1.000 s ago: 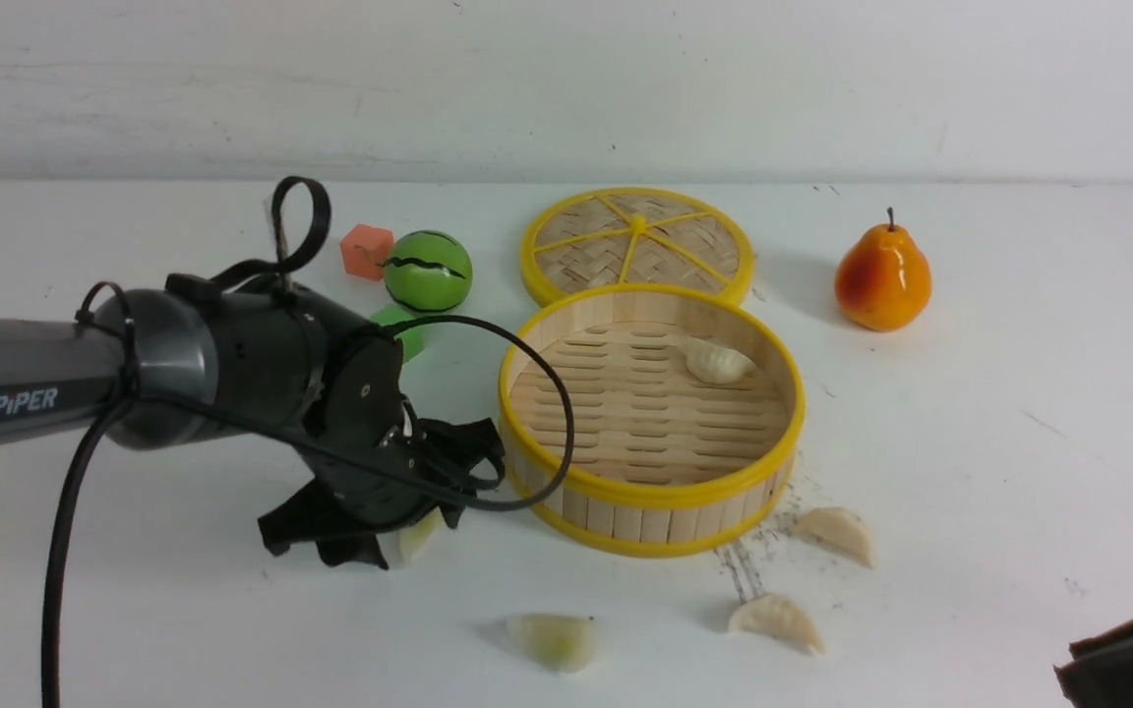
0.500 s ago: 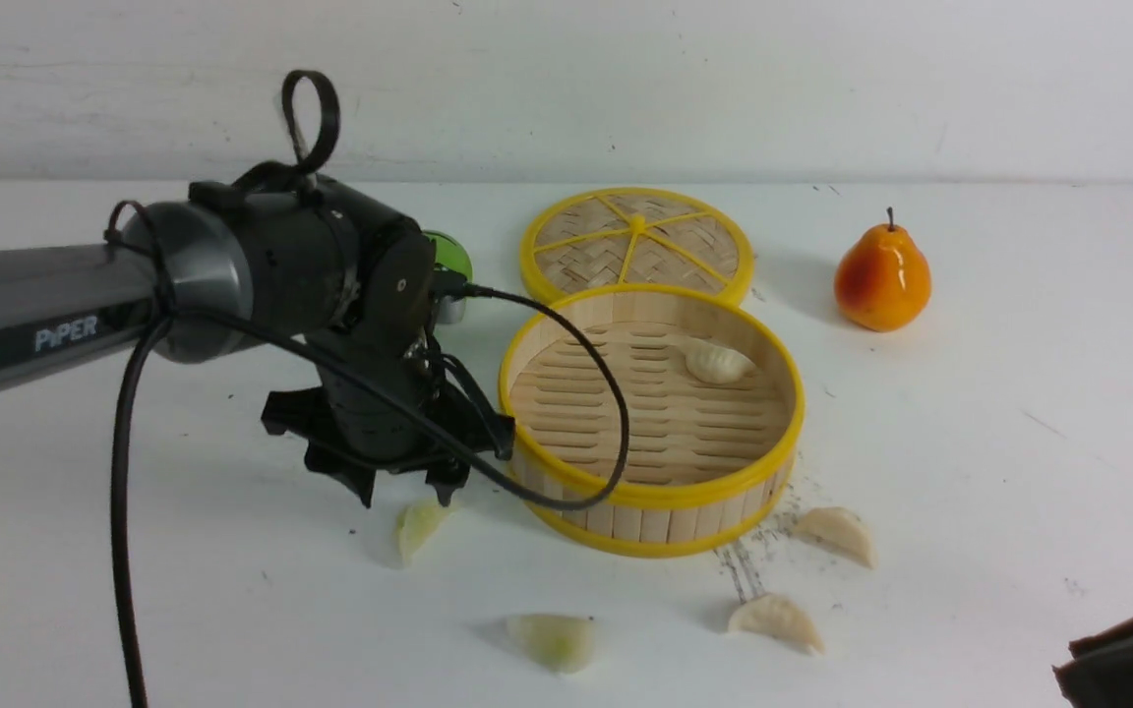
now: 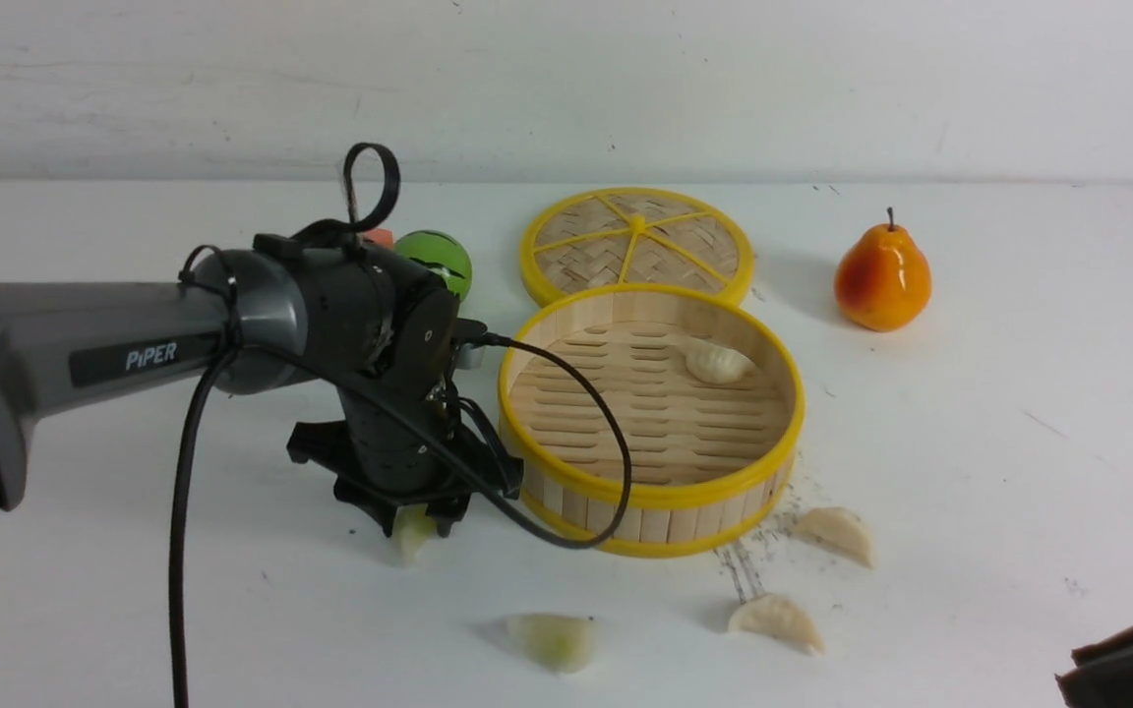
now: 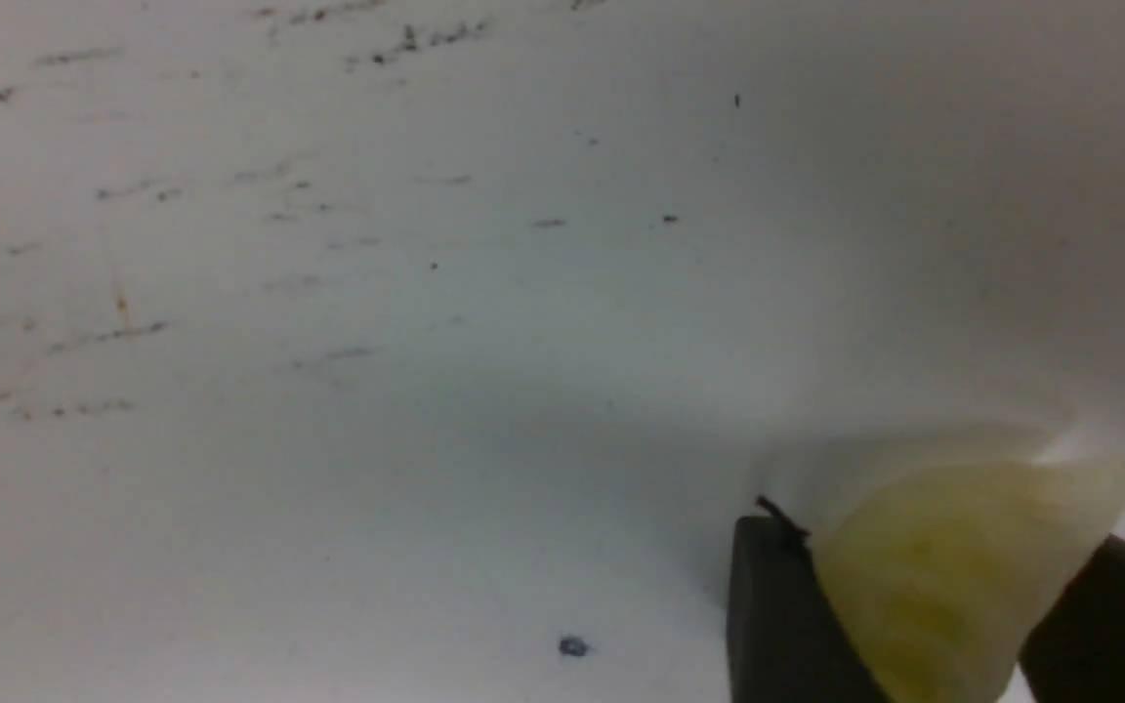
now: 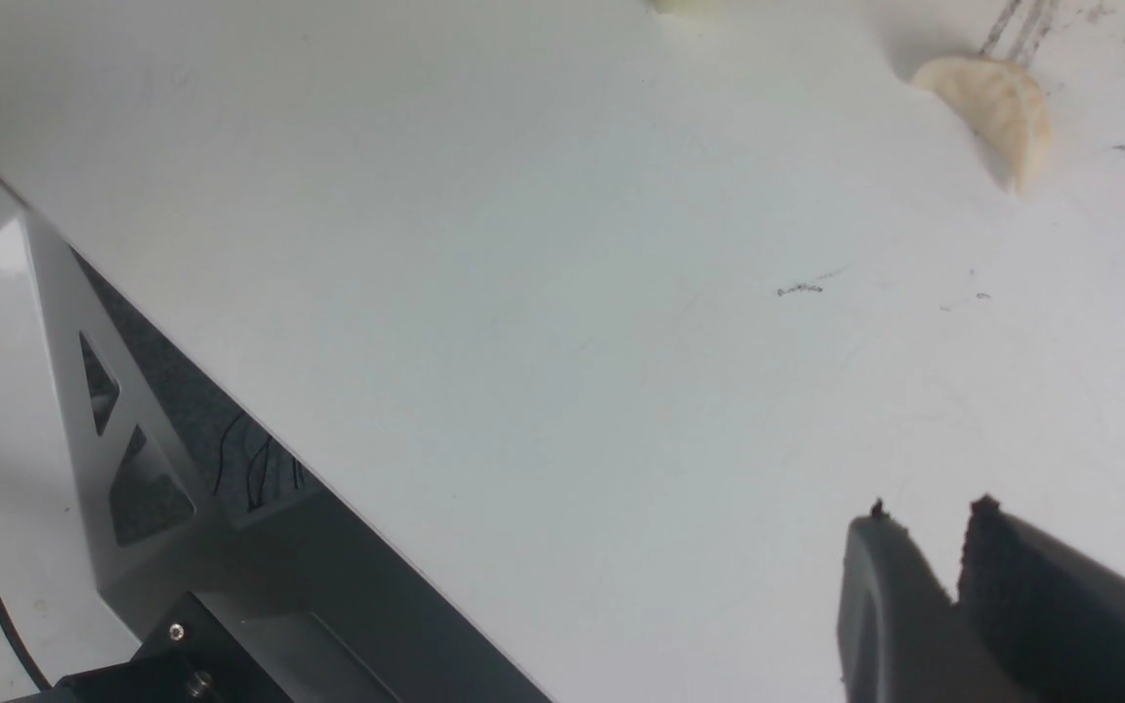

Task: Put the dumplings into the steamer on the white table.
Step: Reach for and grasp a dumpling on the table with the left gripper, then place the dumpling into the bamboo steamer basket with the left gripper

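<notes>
i count five dumplings point(image 3: 719, 362). one lies inside the steamer point(image 3: 652, 492), toward its far wall. three lie loose on the table point(image 3: 1019, 442). of these, a pale green dumpling point(image 3: 552, 641) is nearer to me than the left hand point(image 3: 416, 521) and to its right. the other two are cream ones off the steamer's near rim, well apart from the left hand. the fifth, a greenish dumpling point(image 3: 414, 539), sits between the left hand's fingers.

besides those i see one steamer, one lid point(image 3: 637, 241), one pear point(image 3: 882, 278), one green ball point(image 3: 439, 258) and one orange block point(image 3: 380, 236). the block barely shows behind the left arm's wrist.

the left hand points straight down, with the steamer's wall just beside it on its right. in the left wrist view its two dark fingers point(image 4: 772, 615) stand on either side of the greenish dumpling point(image 4: 953, 547) and are closing on it, but the hand is not yet clamped on it. i cannot tell whether the dumpling's lower edge touches the table.

the right hand point(image 5: 932, 532) hangs well above bare table near the table's near edge, well away from the steamer. its fingers are almost together, with only a thin slit between them and nothing in it. one cream dumpling lies ahead of it, well apart.
</notes>
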